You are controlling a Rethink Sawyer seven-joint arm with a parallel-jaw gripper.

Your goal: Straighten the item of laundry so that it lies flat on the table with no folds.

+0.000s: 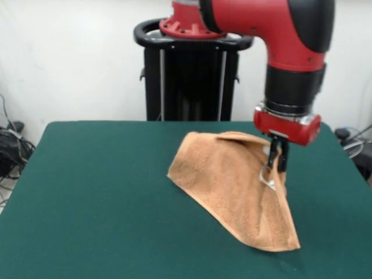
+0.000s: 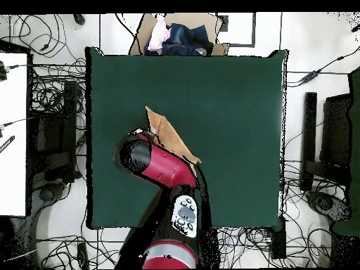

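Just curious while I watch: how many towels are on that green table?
1. The towel lies bunched on the table, with the gripper down at its raised edge. Nothing suggests another underneath.

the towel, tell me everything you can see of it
The towel is orange-tan terry cloth, not flat: one edge is lifted by the gripper, whose fingers are closed on it, so the cloth hangs tent-like with a fold near the top. Its lower corners rest on the green table. From overhead, the arm covers part of it.
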